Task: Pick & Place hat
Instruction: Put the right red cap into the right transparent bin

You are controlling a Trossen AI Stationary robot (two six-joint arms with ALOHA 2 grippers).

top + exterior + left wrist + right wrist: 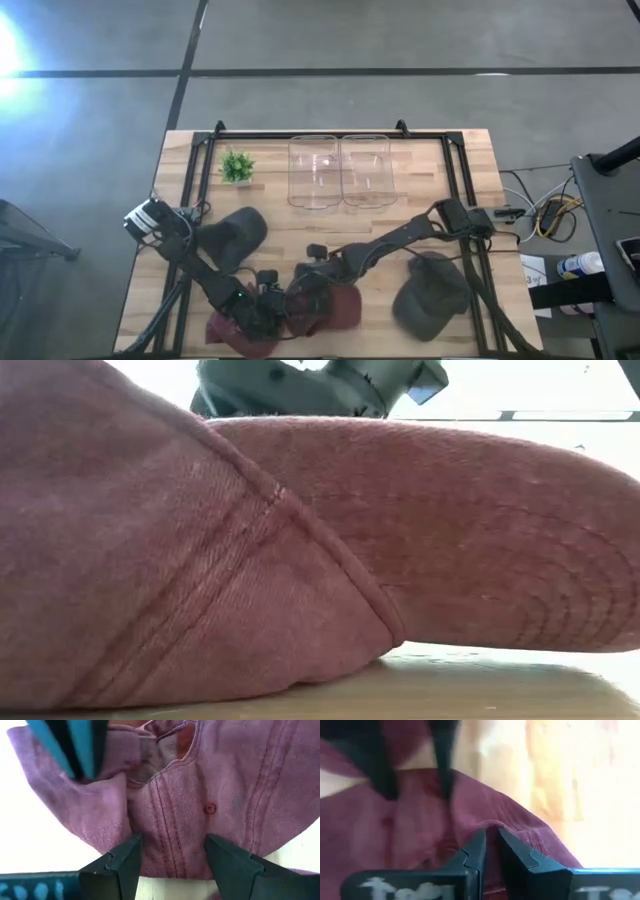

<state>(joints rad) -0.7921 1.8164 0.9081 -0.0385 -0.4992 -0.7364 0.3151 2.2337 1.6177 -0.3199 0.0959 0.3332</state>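
Note:
A maroon cap (335, 310) lies at the table's near edge and fills the low view (300, 560). My left gripper (172, 852) is open. Its fingers stand over the crown beside a seam and an eyelet (210, 808), close to the crown's edge. My right gripper (491, 845) comes from the right and is shut on the cap's cloth by the back opening (157, 755). In the high view both grippers, left (268, 300) and right (305, 298), meet over the cap's middle. My left gripper has its open fingertips (131, 851) over the crown cloth near its edge; I cannot tell whether they touch it. My right gripper pinches a raised fold of the maroon cloth (492, 831) between its two fingers. The cap lies on the table.
Two dark grey caps lie on the table, one at the left (235, 238) and one at the right (430, 292). Two clear bins (340, 170) stand at the far side, with a small green plant (237, 166) to their left. A black frame (455, 180) runs around the table.

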